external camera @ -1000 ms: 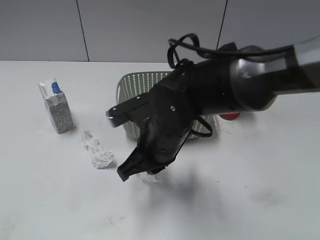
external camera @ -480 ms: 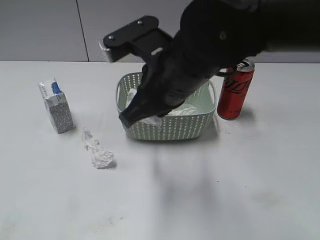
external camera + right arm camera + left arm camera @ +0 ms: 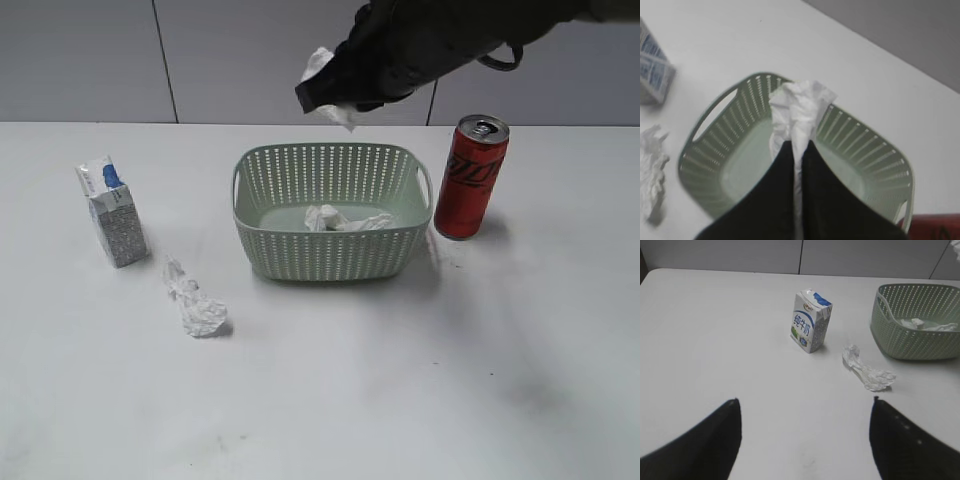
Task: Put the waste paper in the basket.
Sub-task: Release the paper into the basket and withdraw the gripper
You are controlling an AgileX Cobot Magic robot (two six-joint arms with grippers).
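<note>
Grey wall panels stand behind our white table, and everything we need sits in a loose row across it. Our right gripper hangs high above the far rim of the basket, its jaws pinched tight on a wad of waste paper; the right wrist view shows the paper squeezed between the two dark fingers, fanning out past their tips, with the basket directly underneath. We judge we hold it this high so the wad clears the rim and can fall straight into the open top when the jaws part.

One wad already lies on the basket floor, towards the right side. Another wad rests on the table to the near left of the basket, well apart from it, and near the carton standing further left. The left wrist view shows this loose wad between carton and basket.

Our left gripper waits high above the table with its fingers spread wide and nothing between them, pointed towards that leftover wad. It seems placed to reach it without crossing the right arm.

A red can stands upright just right of the basket, close to its handle, so a drop should stay centred rather than drift right.
</note>
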